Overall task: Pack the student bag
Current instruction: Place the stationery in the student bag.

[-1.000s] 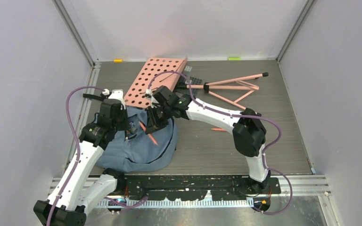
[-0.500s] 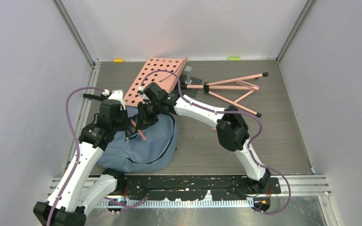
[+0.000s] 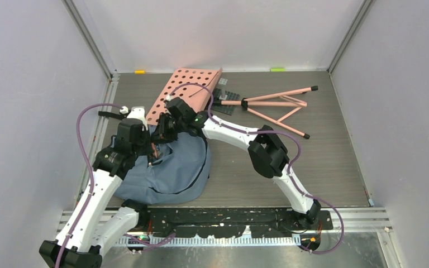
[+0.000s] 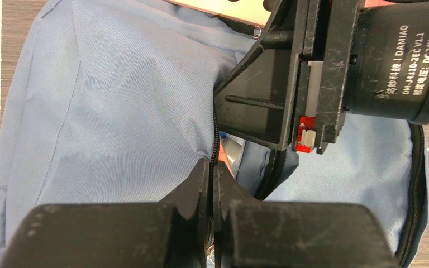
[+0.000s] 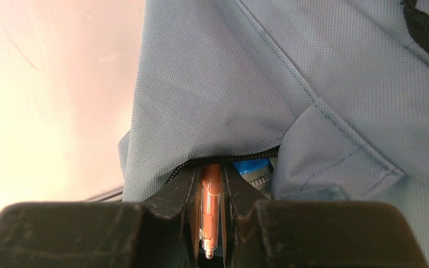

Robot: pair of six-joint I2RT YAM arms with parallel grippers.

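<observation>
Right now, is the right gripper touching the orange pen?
Touching. The right wrist view shows the orange pen clamped between both fingers of the right gripper, its far end at the zipper opening of the student bag.

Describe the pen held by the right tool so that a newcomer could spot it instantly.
Find the blue-grey backpack lying at the table's near left. At its open zip, the right tool is shut on a slim orange pen, aimed into the opening. Unlike the long pink stand legs lying farther back, it is short, orange and clamped.
</observation>
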